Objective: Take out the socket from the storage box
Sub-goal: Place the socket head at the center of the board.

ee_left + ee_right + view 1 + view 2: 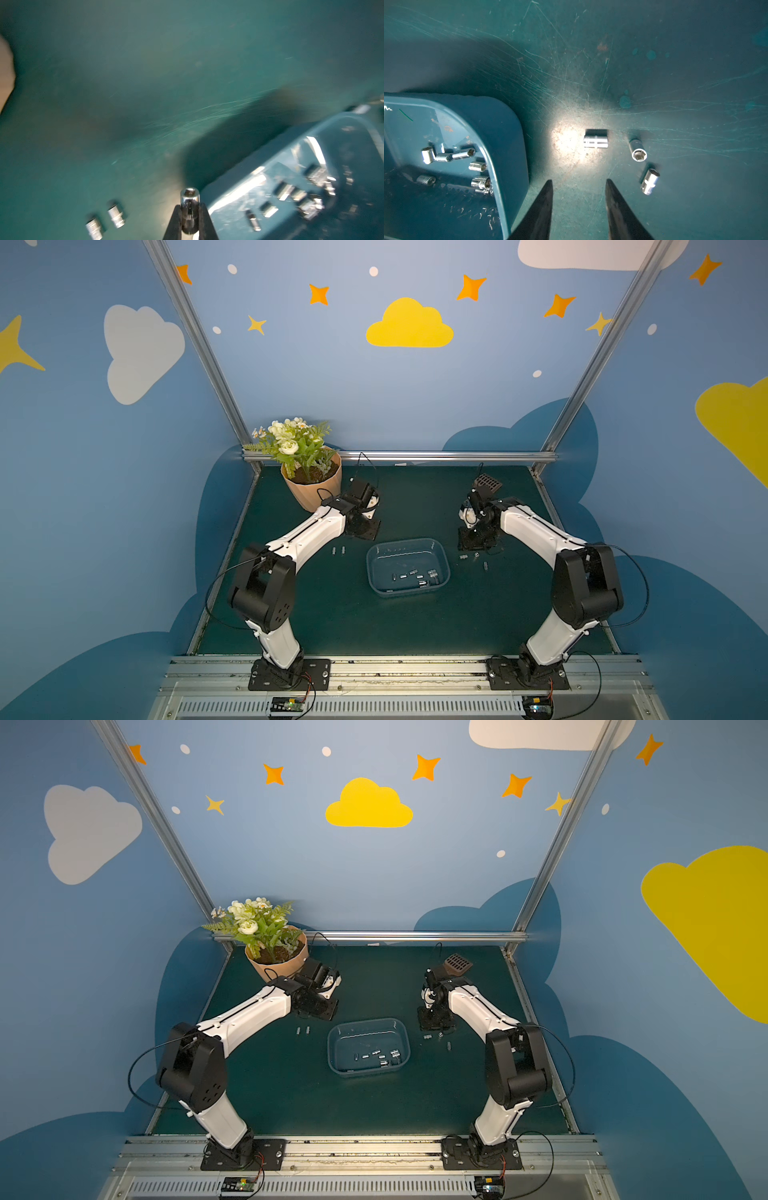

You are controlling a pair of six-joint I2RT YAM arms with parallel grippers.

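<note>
The storage box (pixel 407 540) (pixel 368 1020), a translucent blue-grey tub, sits mid-mat with several chrome sockets (pixel 415 576) at its near end. My left gripper (pixel 190 205) is shut on one socket (pixel 189 196), held above the mat just outside the box's (pixel 270 166) left wall, beside two loose sockets (pixel 116 215). In a top view this gripper (pixel 363 531) points down at the box's far left. My right gripper (pixel 578 180) stands open and empty over bare mat right of the box wall (pixel 500 128), where three sockets (pixel 595 141) lie.
A peach flowerpot (pixel 311 489) with white flowers stands at the back left, close behind my left wrist. A brown gridded piece (pixel 488 482) lies at the back right. Aluminium rails frame the mat's far edge and sides.
</note>
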